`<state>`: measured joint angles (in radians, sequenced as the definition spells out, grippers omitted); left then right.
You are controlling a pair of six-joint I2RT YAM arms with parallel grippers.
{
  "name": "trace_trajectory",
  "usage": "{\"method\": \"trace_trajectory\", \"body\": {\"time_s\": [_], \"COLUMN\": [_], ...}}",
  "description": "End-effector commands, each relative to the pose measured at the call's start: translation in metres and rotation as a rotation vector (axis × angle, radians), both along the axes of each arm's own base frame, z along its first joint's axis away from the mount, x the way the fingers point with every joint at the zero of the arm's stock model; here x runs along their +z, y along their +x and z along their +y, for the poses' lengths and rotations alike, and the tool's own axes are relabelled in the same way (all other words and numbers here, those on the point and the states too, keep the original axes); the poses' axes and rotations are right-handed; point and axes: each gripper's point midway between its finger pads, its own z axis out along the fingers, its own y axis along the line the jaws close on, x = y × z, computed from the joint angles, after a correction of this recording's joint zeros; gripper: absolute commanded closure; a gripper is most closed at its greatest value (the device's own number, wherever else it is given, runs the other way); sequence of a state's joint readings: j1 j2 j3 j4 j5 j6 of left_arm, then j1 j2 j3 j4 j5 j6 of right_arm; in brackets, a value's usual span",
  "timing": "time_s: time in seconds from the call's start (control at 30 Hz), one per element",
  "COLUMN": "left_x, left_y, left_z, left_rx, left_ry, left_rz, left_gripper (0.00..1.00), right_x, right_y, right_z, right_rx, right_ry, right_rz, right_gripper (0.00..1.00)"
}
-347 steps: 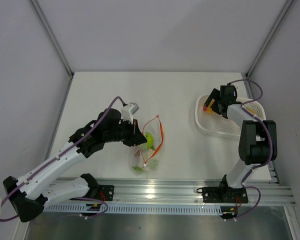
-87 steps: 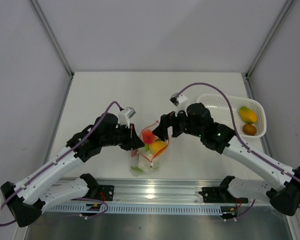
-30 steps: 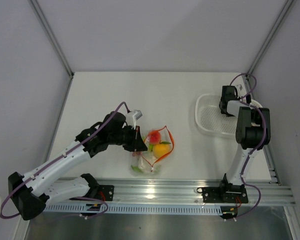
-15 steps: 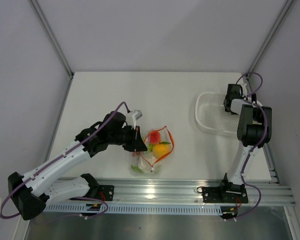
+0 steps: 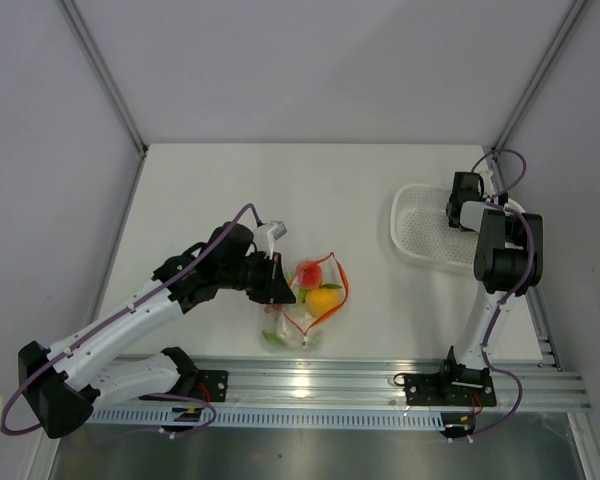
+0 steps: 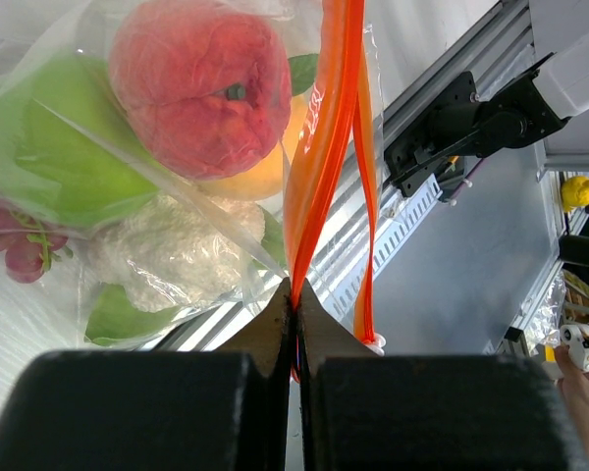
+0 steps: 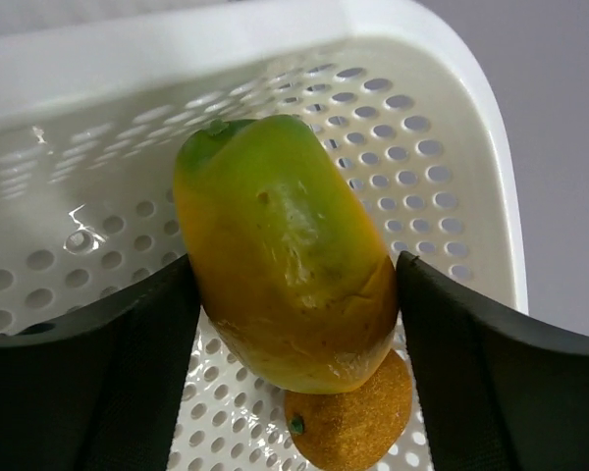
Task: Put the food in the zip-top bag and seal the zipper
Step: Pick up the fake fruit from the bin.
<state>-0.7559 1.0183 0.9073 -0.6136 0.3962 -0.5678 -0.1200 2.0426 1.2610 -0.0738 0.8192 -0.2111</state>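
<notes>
Bag (image 5: 302, 318) centre frame, food (image 6: 191, 88) blurred behind crinkly film, left gripper (image 6: 295, 312) pinched tight on zipper (image 6: 319, 147), right gripper (image 7: 293, 294) straddling mango (image 7: 275, 235) in basket (image 7: 452, 128), contact unclear, orange (image 7: 348, 424) half hidden beneath

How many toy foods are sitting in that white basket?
2: a green-and-yellow fruit between the fingers of the right tool, and a small brown-orange one right beside it. More may be hidden.

Left arm (image 5: 110, 330) and right arm (image 5: 480, 325) white-shelled, black-jointed; purple cables (image 5: 242, 209) loop alongside; black bases (image 5: 185, 375).
</notes>
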Motion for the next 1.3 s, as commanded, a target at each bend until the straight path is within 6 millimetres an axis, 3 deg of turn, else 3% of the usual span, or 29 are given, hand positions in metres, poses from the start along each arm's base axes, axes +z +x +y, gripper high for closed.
{"method": "trace_trajectory", "body": {"time_s": [0.0,0.03,0.13,0.3,0.5,0.57,0.63,0.77,0.8,0.83,0.87,0.9,0.93,1.0,1.03,1.1,1.17,1.23,1.27], "left_x": [0.016,0.016,0.016,0.018,0.025,0.026,0.029,0.037,0.036,0.040,0.041,0.040,0.042,0.046,0.048,0.047,0.049,0.051,0.051], "left_y": [0.004,0.003,0.003,0.003,0.004,0.004,0.005,0.007,0.008,0.009,0.010,0.010,0.010,0.011,0.011,0.011,0.011,0.010,0.010], "left_z": [-0.003,-0.003,-0.002,-0.001,0.001,0.002,0.002,0.000,0.000,-0.001,-0.001,0.000,0.000,0.000,0.000,0.001,0.002,0.003,0.003], "left_rx": [-0.008,-0.008,-0.005,-0.001,0.010,0.013,0.016,0.019,0.020,0.022,0.024,0.026,0.029,0.034,0.035,0.044,0.046,0.051,0.053], "left_ry": [-0.040,-0.041,-0.039,-0.041,-0.047,-0.045,-0.050,-0.060,-0.058,-0.063,-0.062,-0.058,-0.062,-0.070,-0.073,-0.070,-0.073,-0.081,-0.080], "left_rz": [-0.035,-0.036,-0.038,-0.044,-0.060,-0.062,-0.070,-0.082,-0.081,-0.088,-0.089,-0.089,-0.093,-0.100,-0.106,-0.105,-0.107,-0.111,-0.112], "left_gripper": [1.00,1.00,1.00,0.99,1.00,0.99,0.99,0.99,0.99,0.99,0.99,0.99,1.00,1.00,0.99,1.00,1.00,0.99,0.99], "right_x": [0.001,0.003,0.002,0.010,0.051,0.058,0.078,0.105,0.107,0.122,0.126,0.127,0.140,0.147,0.149,0.173,0.195,0.207,0.223], "right_y": [0.002,0.001,0.000,-0.004,-0.003,-0.008,-0.010,-0.016,-0.020,-0.023,-0.024,-0.023,-0.031,-0.042,-0.053,-0.073,-0.106,-0.138,-0.153], "right_z": [0.006,0.006,0.006,0.006,0.018,0.023,0.029,0.060,0.078,0.087,0.108,0.142,0.158,0.193,0.223,0.263,0.315,0.353,0.360], "right_rx": [-0.001,-0.004,-0.007,-0.011,0.019,0.019,0.020,0.081,0.126,0.158,0.218,0.323,0.377,0.465,0.548,0.661,0.842,0.959,1.008], "right_ry": [0.056,0.057,0.063,0.048,0.092,0.132,0.147,0.192,0.221,0.241,0.269,0.337,0.362,0.420,0.456,0.590,0.787,0.967,1.016], "right_rz": [-0.071,-0.076,-0.085,-0.099,-0.182,-0.201,-0.257,-0.310,-0.285,-0.309,-0.300,-0.287,-0.302,-0.300,-0.272,-0.322,-0.324,-0.305,-0.334], "right_gripper": [0.24,0.33,0.48,0.63,0.81,0.86,0.86,0.84,0.83,0.83,0.82,0.83,0.85,0.85,0.84,0.84,0.84,0.86,0.86]}}
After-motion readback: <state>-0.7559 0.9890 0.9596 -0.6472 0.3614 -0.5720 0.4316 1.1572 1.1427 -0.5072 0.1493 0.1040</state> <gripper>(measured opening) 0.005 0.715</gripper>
